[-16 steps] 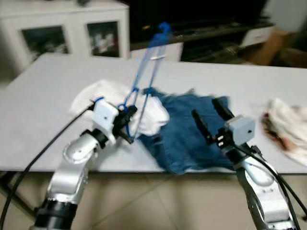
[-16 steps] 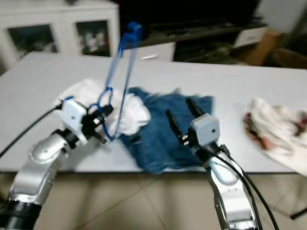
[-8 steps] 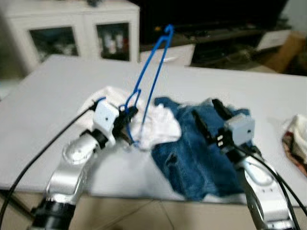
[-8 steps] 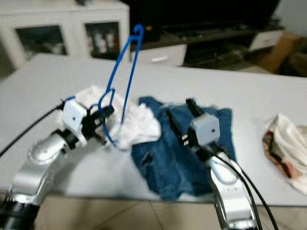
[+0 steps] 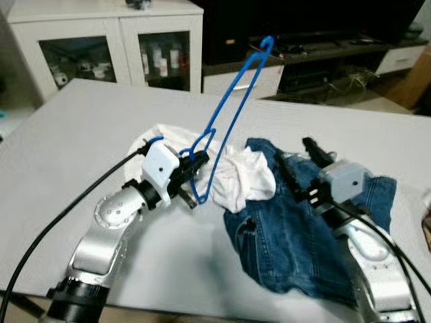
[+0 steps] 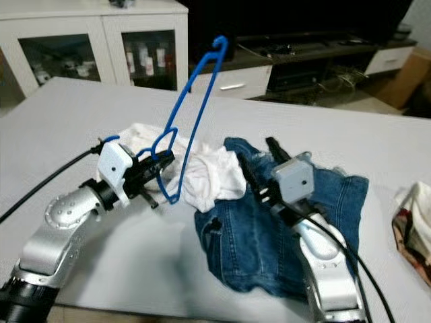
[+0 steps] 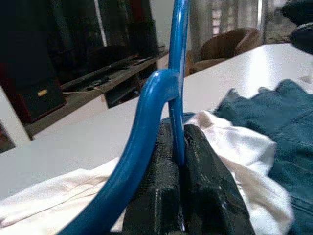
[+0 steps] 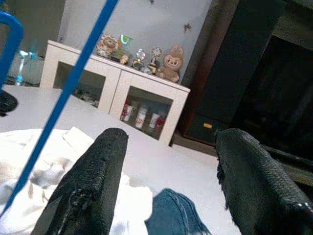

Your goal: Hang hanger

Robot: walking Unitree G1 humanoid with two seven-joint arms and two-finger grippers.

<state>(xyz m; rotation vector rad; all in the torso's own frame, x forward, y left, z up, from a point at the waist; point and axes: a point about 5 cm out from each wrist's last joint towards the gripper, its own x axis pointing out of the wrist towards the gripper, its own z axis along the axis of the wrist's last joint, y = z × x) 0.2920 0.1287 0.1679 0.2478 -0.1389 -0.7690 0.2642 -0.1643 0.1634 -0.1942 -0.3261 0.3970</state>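
Left eye view shows a thin blue wire hanger [image 5: 232, 108], its long bars rising at a slant from the left gripper [image 5: 196, 166] up to a small hook above the table's far edge. Its lower loop bends round just past the black fingers [image 7: 168, 196], which are pressed together on the blue wire, as the left wrist view makes plain. The hanger is held in the air above the table, carrying no garment.

Just beyond the hanger's lower loop lies a crumpled white cloth [image 5: 236, 176], and touching that cloth on the side away from the left gripper is a heap of blue jeans [image 5: 296, 235]. The right gripper [image 5: 300, 165] hovers over the jeans near the hanger, its two fingers [image 8: 93, 191] spread wide with nothing between them. A black cable [image 5: 60, 215] trails from the left arm across the table.

Everything rests on a pale grey table [image 5: 81, 128]. Beyond the table from the hanger stands a white cabinet [image 5: 108, 40] with glass doors and small bottles inside, and beside it a dark low media unit [image 5: 323, 47]. A patterned cloth [image 6: 414, 229] lies past the jeans at the table's edge.
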